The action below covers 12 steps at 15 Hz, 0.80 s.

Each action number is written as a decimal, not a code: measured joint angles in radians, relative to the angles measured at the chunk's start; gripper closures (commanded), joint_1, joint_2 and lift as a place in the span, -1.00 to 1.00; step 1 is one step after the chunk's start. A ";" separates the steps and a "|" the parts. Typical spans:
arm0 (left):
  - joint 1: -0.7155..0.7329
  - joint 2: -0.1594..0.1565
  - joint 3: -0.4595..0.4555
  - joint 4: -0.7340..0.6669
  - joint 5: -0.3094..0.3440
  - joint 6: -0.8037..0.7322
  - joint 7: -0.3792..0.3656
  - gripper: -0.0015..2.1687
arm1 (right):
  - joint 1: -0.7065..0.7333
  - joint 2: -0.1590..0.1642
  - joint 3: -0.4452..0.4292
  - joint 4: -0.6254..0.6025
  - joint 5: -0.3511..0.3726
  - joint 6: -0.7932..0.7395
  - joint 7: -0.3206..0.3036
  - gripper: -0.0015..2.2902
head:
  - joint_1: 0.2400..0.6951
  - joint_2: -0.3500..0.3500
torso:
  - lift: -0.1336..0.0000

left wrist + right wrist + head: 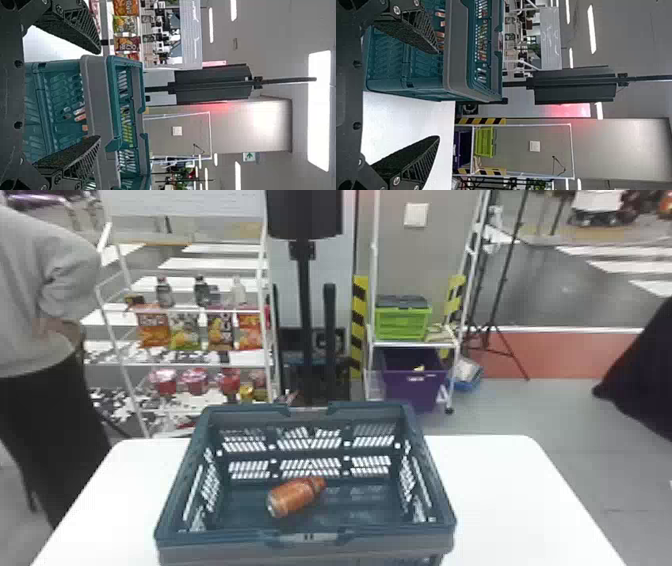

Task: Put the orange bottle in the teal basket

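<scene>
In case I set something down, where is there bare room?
The white table is bare right of the teal basket, with less room on its left. Inside, floor is free right of the orange bottle; the snack shelves look crowded.

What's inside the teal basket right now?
The orange bottle lies on its side on the floor of the teal basket. The patch of floor directly under the bottle is covered.

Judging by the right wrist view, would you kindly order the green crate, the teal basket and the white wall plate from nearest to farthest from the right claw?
1. Teal basket, on the table, ahead and left of the right claw.
2. Green crate, on the rack beyond the table.
3. White wall plate, on the grey wall behind that rack.
</scene>
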 measured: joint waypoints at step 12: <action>0.005 0.000 0.000 0.013 0.028 0.000 -0.006 -0.87 | 0.010 0.006 0.002 -0.006 0.004 -0.003 0.000 -0.88 | 0.14 0.00 | 1.00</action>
